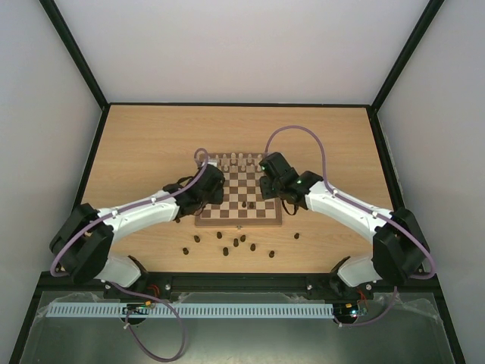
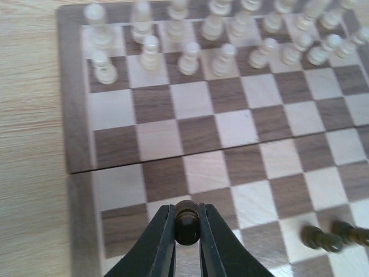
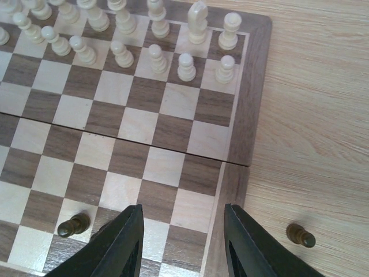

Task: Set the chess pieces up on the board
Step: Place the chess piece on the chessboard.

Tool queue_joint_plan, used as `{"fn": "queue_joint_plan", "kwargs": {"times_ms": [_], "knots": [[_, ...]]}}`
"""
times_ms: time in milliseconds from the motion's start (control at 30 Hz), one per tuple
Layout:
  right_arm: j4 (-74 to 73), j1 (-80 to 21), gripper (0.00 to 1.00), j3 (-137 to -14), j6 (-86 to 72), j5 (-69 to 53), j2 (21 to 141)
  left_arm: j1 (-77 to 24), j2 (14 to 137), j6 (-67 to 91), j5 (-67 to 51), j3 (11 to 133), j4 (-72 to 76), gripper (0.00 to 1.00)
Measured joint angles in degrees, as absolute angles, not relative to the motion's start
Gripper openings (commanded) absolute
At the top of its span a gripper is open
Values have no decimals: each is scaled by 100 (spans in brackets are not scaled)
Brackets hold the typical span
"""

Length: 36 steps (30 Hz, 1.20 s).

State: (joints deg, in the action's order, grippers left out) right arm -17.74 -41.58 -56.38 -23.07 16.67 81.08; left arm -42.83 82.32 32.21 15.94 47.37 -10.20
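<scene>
One dark brown chess piece (image 2: 187,218) was clamped between my left fingers (image 2: 187,235), over the board's (image 2: 75,115) near squares. My right fingers (image 3: 183,228) hung parted and empty over the board's right border. A second dark piece (image 3: 72,225) sat on the board just left of them, and a third dark piece (image 3: 301,235) on the desk (image 3: 323,115) to their right. Cream-white pieces (image 3: 155,57) lined the rows beyond.
</scene>
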Motion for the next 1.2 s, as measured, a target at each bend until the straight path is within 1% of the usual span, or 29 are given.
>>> {"fn": "queue_joint_plan", "kwargs": {"times_ms": [233,400,1000,1200], "knots": [[-1787,-4014,39,-5625,-2342,1702,8099,-4762,8464,3048,1437,5004,-1026,10],[-1809,-3997,39,-5601,-2344,1702,8099,-4910,8663,2976,1297,5078,-1031,10],[-1815,-3970,39,-5575,-2351,1699,8097,-5076,9076,2954,1153,5179,-1170,12],[-1815,-3970,39,-5575,-2351,1699,8099,-5124,9205,2956,1103,5181,-1170,13]]}}
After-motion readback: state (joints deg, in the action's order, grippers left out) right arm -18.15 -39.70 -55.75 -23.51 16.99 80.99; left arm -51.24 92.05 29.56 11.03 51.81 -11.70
